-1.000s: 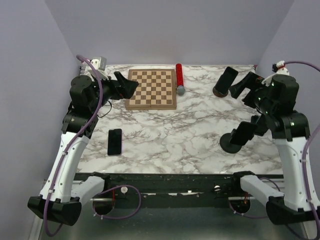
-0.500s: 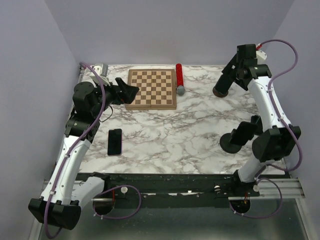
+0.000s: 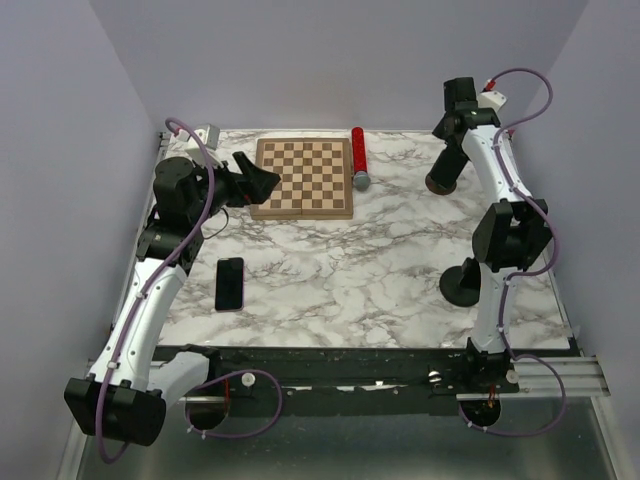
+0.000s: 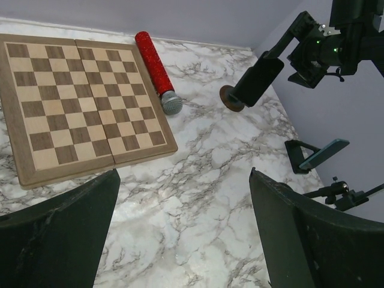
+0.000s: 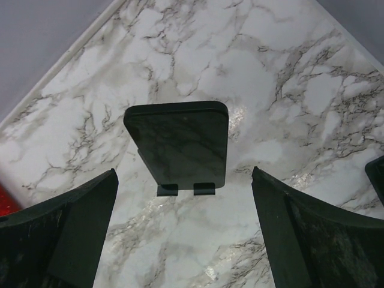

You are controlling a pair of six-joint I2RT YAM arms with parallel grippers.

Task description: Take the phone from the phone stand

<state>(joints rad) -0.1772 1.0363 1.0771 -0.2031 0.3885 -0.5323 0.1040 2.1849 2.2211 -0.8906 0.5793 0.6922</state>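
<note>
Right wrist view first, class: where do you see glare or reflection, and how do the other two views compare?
Right wrist: the phone screen mirrors faint veining, with a bright sheen on the table beside it. Left wrist: the left claw fingers loom dark. Top external: even light, soft shadows.

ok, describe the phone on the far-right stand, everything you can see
The phone is a thin black slab with rounded corners, its glossy face mirroring the marble table. It leans tilted back on the phone stand, lower edge caught on two small dark lips, above a round brown base near the far right corner. The right gripper hovers open over it, fingers framing it; no contact is visible.
</note>
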